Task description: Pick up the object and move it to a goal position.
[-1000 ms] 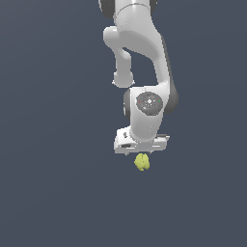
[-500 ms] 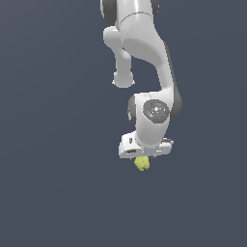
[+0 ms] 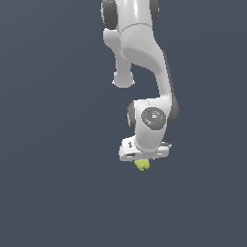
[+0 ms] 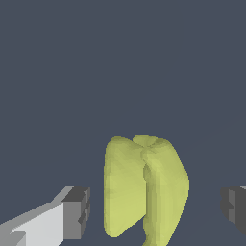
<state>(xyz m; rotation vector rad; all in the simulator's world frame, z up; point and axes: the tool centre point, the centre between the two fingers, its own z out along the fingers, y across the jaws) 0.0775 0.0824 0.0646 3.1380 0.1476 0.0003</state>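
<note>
The object [image 4: 144, 190] is a lumpy yellow-green blob lying on the dark grey floor. In the wrist view it sits between my two dark fingertips [image 4: 77, 214], with a clear gap on each side. My gripper [image 4: 156, 209] is open around it and touches it on neither side. In the exterior view the white hand [image 3: 144, 150] stands right over the object [image 3: 142, 165], which shows only as a small patch under the hand. The gripper [image 3: 143, 160] fingers are hidden there behind the hand and the object.
The plain dark grey floor [image 3: 58, 193] fills both views. The white arm [image 3: 140, 53] rises from the hand to the top edge of the exterior view. No other object, marker or edge shows.
The hand has come down over the object, so less of the blob shows beneath it. The object has stayed in place.
</note>
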